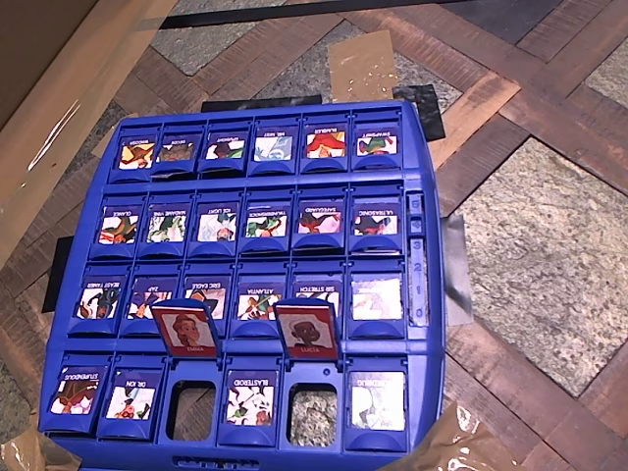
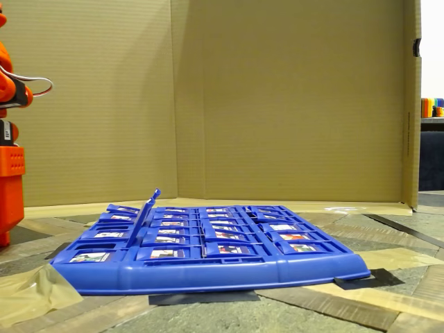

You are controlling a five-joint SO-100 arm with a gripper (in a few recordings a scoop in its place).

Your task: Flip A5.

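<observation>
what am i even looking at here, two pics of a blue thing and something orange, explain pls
Both pictures show one moment from two cameras. The overhead view looks straight down on a blue game board, a flip-up face-guessing game, taped to a patterned floor-like surface. The fixed view sits low beside the same board, with cardboard walls behind.

The board holds rows of small hinged tiles, most lying flat with cartoon pictures showing. Two tiles in the bottom row stand upright, showing red cards: one with a red-haired portrait, one labelled LUCIA. Empty slots show where they lay.

The orange shape at the left edge of the fixed view is the robot arm, parked away from the board. Its gripper is out of the pictures, so nothing is seen being held.
</observation>
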